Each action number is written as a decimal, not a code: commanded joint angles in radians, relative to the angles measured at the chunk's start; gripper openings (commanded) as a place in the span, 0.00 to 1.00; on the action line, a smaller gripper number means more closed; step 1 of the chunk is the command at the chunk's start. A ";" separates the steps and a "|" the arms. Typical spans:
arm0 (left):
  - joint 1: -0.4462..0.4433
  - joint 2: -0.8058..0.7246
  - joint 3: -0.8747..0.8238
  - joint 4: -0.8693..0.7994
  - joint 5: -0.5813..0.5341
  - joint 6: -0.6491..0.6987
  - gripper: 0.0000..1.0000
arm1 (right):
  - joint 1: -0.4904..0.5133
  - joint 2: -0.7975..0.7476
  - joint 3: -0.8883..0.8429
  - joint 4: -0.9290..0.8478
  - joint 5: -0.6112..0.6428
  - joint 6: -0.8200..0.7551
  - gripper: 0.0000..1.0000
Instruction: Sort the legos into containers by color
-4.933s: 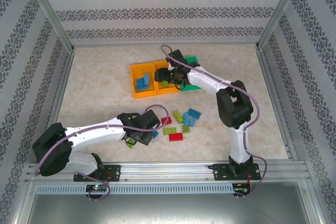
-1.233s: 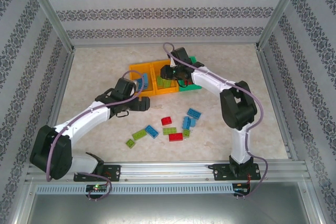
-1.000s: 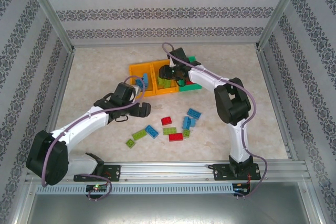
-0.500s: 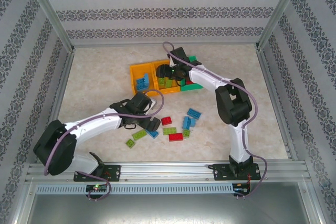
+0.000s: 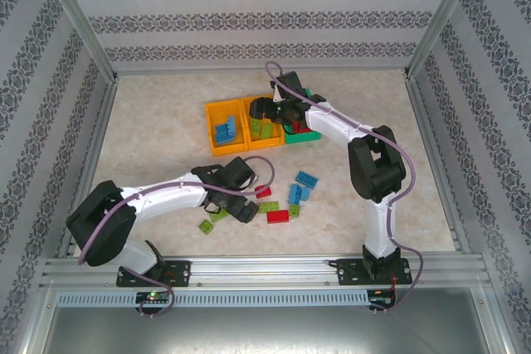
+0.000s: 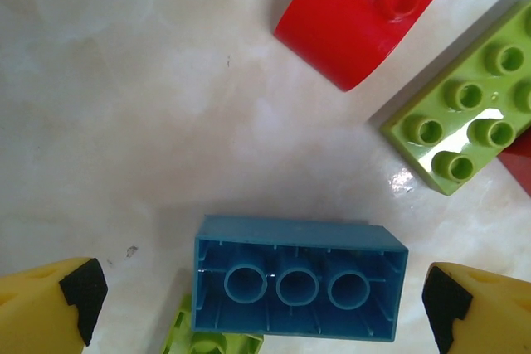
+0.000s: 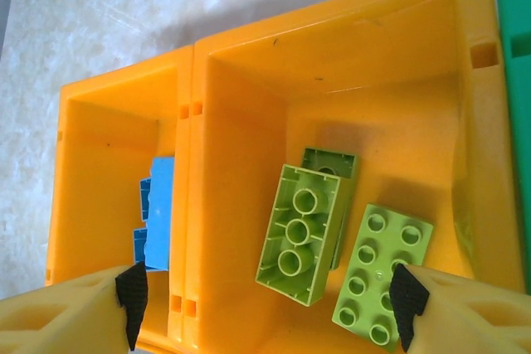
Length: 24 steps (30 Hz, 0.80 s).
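Legos (image 7: 303,234): maybe 3 green in bin (image 7: 332,55); left end effector (image 6: 261,300), right end effector (image 7: 270,294) apart

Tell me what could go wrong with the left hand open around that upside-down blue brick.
The open left hand straddles the upturned light blue plastic brick, which sits nearer one finger, so closing may shove or twist it. A small lime green studded brick pokes out at its corner and could be dragged or lifted along with it.
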 commanded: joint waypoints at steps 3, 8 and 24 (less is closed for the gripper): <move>-0.028 0.079 0.060 -0.070 -0.005 -0.008 0.93 | -0.009 -0.045 -0.020 0.038 -0.034 0.027 0.85; -0.034 0.108 0.073 -0.073 -0.011 -0.008 0.86 | -0.011 -0.083 -0.046 0.053 -0.036 0.029 0.87; -0.034 0.124 0.108 -0.118 -0.050 -0.015 0.48 | -0.040 -0.218 -0.175 0.072 -0.024 0.019 0.88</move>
